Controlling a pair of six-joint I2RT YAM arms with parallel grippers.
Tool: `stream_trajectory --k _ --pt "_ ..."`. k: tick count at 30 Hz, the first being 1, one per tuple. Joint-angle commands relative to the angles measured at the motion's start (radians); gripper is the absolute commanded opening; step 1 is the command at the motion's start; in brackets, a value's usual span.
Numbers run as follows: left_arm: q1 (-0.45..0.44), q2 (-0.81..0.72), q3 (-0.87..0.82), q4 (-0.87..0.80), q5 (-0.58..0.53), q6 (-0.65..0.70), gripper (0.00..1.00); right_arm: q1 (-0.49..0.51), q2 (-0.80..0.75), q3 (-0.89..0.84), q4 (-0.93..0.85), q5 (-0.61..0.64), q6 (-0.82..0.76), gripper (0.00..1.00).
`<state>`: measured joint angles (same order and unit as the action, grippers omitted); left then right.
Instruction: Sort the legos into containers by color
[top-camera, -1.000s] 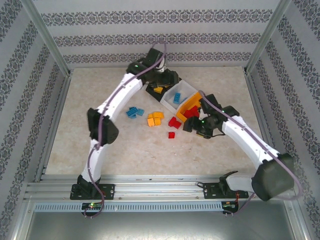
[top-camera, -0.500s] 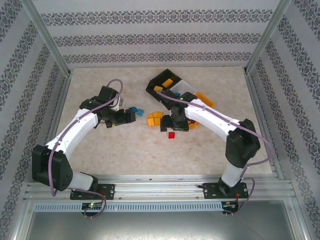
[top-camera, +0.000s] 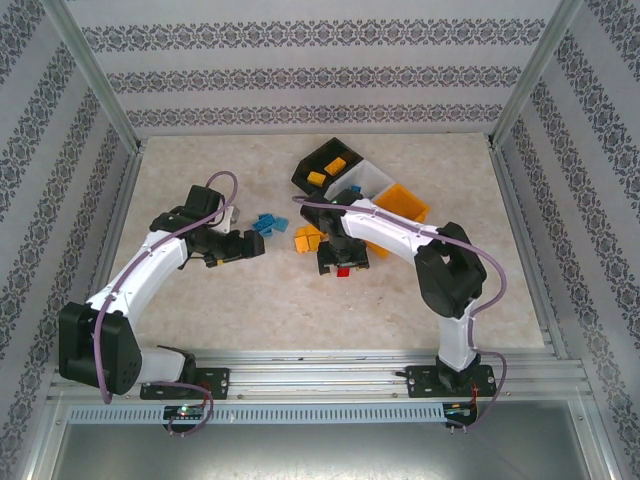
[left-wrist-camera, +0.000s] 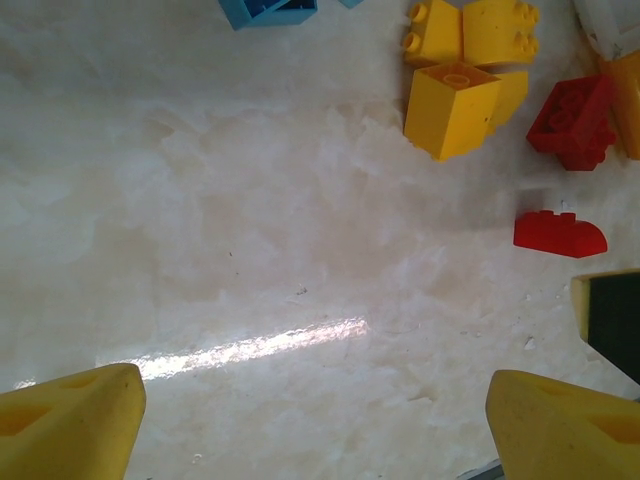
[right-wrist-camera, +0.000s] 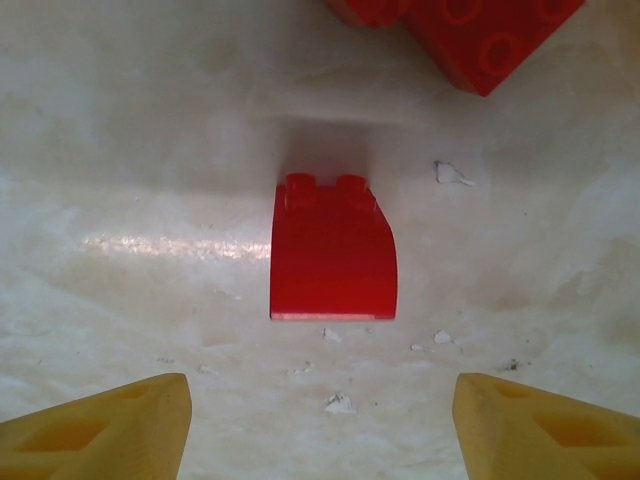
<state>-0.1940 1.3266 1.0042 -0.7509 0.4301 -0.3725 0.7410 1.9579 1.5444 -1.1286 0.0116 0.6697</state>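
Three bins stand in a row at the back: black (top-camera: 325, 160) with two yellow legos in it, white-grey (top-camera: 372, 179) and orange-yellow (top-camera: 403, 203). Blue legos (top-camera: 266, 222) and yellow legos (top-camera: 308, 238) lie on the table. My right gripper (top-camera: 342, 264) hovers open over a lone curved red lego (right-wrist-camera: 333, 250), which lies just ahead of its fingertips; more red legos (right-wrist-camera: 470, 30) lie beyond. My left gripper (top-camera: 250, 243) is open and empty (left-wrist-camera: 315, 430) over bare table, left of the piles, with yellow legos (left-wrist-camera: 460, 85) and red legos (left-wrist-camera: 568, 115) ahead of it.
The table (top-camera: 250, 300) is walled by an aluminium frame and patterned panels. The right arm (top-camera: 400, 232) stretches in front of the white-grey and orange-yellow bins. Part of the right gripper's finger (left-wrist-camera: 612, 320) shows at the right edge of the left wrist view.
The left arm swung from the black bin back to the table beside the blue legos. The right arm left the orange-yellow bin and came down over the lone red lego.
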Motion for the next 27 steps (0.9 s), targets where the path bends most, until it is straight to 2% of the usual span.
stream_trajectory --k 1,13,19,22,27 --pt "0.012 -0.02 0.003 -0.014 -0.025 0.048 0.9 -0.017 0.032 0.028 0.018 0.018 -0.013 0.67" --pt "0.013 0.007 0.024 -0.024 -0.051 0.058 0.92 -0.085 0.115 0.0 0.099 -0.024 -0.045 0.54" --pt "0.024 0.04 0.049 -0.023 -0.05 0.053 0.92 -0.091 0.139 -0.004 0.125 -0.054 -0.044 0.37" --pt "0.029 0.056 0.057 -0.018 -0.04 0.045 0.93 -0.091 0.116 -0.01 0.127 -0.061 -0.032 0.31" --pt "0.03 0.096 0.076 0.017 -0.014 0.024 0.94 -0.091 0.035 -0.021 0.106 -0.052 -0.011 0.31"
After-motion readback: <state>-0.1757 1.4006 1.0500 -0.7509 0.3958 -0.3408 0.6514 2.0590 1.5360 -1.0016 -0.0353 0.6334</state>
